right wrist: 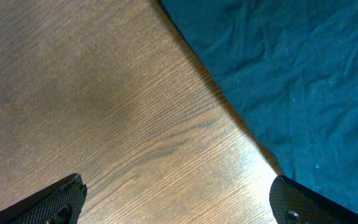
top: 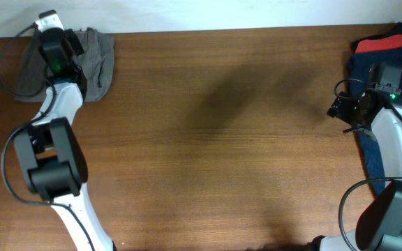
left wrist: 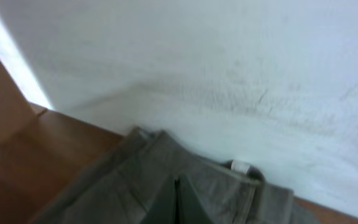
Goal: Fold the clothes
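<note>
Judging by shorts bunched at the counter's far-left corner, barely begun, with all folding to come. Left tool pressed together over them, right tool spread apart, empty.

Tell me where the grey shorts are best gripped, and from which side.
Probably the waistband, a thick, firm edge at the far side of the shorts. Come from above, on the robot's side, because the white surface lies close behind it.

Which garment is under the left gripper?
The grey-olive shorts, in the far-left corner; the left gripper is closed over them. The navy garment and red garment lie at the far right.
</note>
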Controlling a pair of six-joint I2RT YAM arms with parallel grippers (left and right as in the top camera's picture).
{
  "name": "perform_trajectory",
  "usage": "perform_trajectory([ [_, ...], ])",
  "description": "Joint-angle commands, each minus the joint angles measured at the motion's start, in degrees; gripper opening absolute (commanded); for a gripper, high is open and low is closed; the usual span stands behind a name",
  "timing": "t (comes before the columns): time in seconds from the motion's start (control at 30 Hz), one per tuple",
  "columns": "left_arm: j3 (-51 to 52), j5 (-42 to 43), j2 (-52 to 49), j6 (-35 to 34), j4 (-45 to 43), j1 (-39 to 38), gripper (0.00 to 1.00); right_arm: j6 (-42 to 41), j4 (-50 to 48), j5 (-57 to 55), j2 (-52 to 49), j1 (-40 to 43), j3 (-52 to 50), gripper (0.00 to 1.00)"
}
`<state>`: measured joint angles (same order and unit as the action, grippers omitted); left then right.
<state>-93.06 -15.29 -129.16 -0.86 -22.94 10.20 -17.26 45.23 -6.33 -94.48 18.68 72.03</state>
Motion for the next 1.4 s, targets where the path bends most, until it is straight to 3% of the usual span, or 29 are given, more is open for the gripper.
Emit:
perform_trajectory([
  [0.0,0.13,1.11,-5.97,0.48,-4.22,0.11,0.02,0.24,0.00,-0.09,-0.02,0.09,-0.24,0.99],
  [0.2,0.11,1.20,-13.62,0.48,-10.95,-1.25,0.02,0.24,-0.02,-0.09,-0.02,0.09,-0.24,0.99],
  [0.4,0.11,1.16,-17.94,0.52,-11.04,-2.64,0.05,0.24,0.00,-0.09,-0.02,0.09,-0.24,0.99],
  [0.67,0.11,0.94,-13.07,4.00,-12.59,-3.58,0.06,0.24,-0.02,-0.09,-0.02,0.09,-0.24,0.99],
  [0.73,0.11,0.96,-10.12,3.98,-12.37,-3.67,0.14,0.24,0.00,-0.09,-0.02,0.09,-0.24,0.99],
  [0.87,0.11,0.96,-3.85,3.96,-11.23,-3.93,0.41,0.24,-0.02,-0.09,-0.02,0.09,-0.24,0.99],
  [0.93,0.11,0.96,-0.37,3.96,-9.86,-4.09,0.99,0.26,-0.02,-0.09,-0.02,0.09,-0.24,0.99],
  [1.17,0.11,1.01,7.67,3.93,-1.18,-4.59,0.99,0.24,0.00,-0.09,-0.02,0.09,-0.24,0.99],
  [1.37,0.11,5.73,20.39,3.93,22.73,-7.15,0.99,0.24,-0.02,-0.09,-0.02,0.09,-0.24,0.99],
])
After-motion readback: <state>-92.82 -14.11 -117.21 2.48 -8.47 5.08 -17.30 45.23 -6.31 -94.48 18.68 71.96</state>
